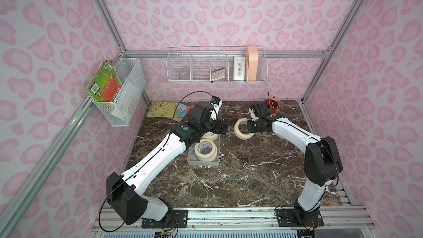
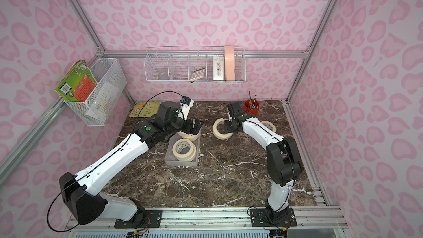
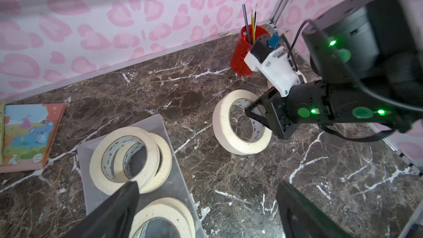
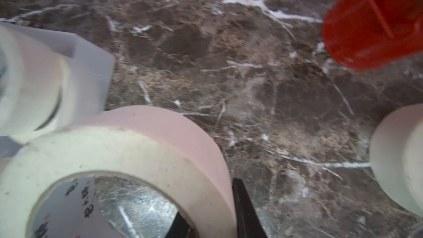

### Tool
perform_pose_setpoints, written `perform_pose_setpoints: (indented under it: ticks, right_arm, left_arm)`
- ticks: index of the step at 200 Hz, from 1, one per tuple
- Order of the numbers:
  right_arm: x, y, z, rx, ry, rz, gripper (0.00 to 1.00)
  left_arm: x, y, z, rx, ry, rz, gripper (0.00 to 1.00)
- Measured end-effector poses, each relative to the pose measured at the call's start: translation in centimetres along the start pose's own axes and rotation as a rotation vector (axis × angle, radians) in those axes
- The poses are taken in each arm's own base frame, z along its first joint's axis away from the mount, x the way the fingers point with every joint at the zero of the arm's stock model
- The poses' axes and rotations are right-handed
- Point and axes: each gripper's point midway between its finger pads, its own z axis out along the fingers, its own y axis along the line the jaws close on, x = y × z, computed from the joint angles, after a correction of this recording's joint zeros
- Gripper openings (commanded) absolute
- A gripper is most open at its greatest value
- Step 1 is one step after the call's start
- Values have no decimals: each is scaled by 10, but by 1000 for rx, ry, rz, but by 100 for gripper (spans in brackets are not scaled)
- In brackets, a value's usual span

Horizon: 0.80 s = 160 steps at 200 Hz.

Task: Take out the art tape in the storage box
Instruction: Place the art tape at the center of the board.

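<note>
So, everything's placed off the shallow frosted translucent plastic storage box [image 1: 202,164], set on the brown marble tabletop [image 1: 251,179]. Cream art tape with white printed cores is seen stacked flat inside it. One stack [image 1: 197,154] is at the box's near end and another [image 1: 210,136] at its far end, holes facing up, so each ring's axis is pretty much vertical.

The left gripper [image 3: 207,185] is hung right over the box's far end, jaws spread about as wide as they go, and nothing is held or touched by it. That arm is clearly the nearer one for whatever gets picked next. A straight drop onto a ring wall is probably what's called for.

Just right of the box, outside it, one cream roll [image 3: 220,120] is pinched by the right gripper [image 1: 249,126]: jaws closed on the ring wall, one finger through the hole, one outside. The roll is held roughly flat, hole facing up, and whether its low edge touches the marble can't really be told. One more roll [image 4: 398,156] is lying further right of the box, near the red plastic pen cup [image 3: 240,62].
</note>
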Motion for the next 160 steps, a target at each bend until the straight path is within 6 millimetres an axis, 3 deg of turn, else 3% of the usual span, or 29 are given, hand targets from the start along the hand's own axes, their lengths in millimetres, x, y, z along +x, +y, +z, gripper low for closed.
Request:
perform_pose_setpoints:
  ticks: [16,36,75,116,151,160]
  right_arm:
    - [10,-32,14,41,29,36,0]
    - [26,-69,37,86,81,86,0]
    - [33,-113,66,112,114,164,0]
    - [16,-138,76,92,93,233,0]
    - [12,-142,79,88,99,242,0]
    - [12,-142,78,92,94,239,16]
  left_arm:
    - [2,16,1,-30,-1,-17,94]
    - [23,46,9,-90,49,-54,84]
    - [60,107,15,-183,121,-188,79]
    - [71,132,18,-241,141,-235,81]
    - [87,148,33,-286,197,-250,81]
    - [90,149,37,-287,213,-251,83]
